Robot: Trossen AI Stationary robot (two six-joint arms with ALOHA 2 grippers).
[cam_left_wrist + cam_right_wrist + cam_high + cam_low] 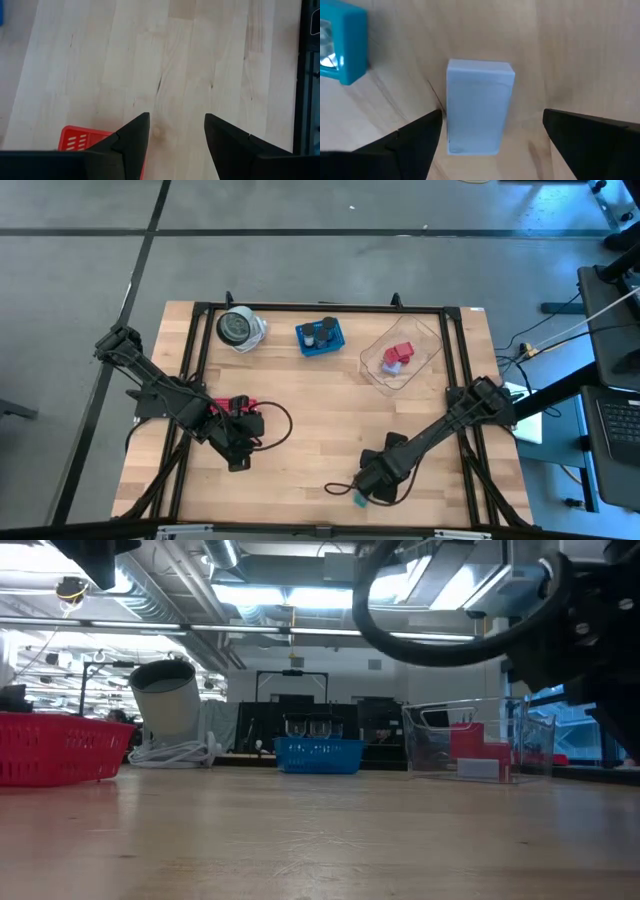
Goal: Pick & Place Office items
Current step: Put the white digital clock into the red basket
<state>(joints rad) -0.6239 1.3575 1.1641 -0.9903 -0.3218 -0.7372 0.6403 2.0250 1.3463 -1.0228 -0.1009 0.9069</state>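
Right wrist view shows the right gripper (490, 145) spread wide over a light-blue block (479, 106) near the table's near edge; closing off-centre could nudge the teal block (342, 47) beside it; left gripper (176, 145) waits part-open, empty

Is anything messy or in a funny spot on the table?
Nothing is spilled or broken. Two pieces lie loose on the wood near the front edge, not in a container: a light-blue block between the right gripper's open fingers, and a teal block beside it.
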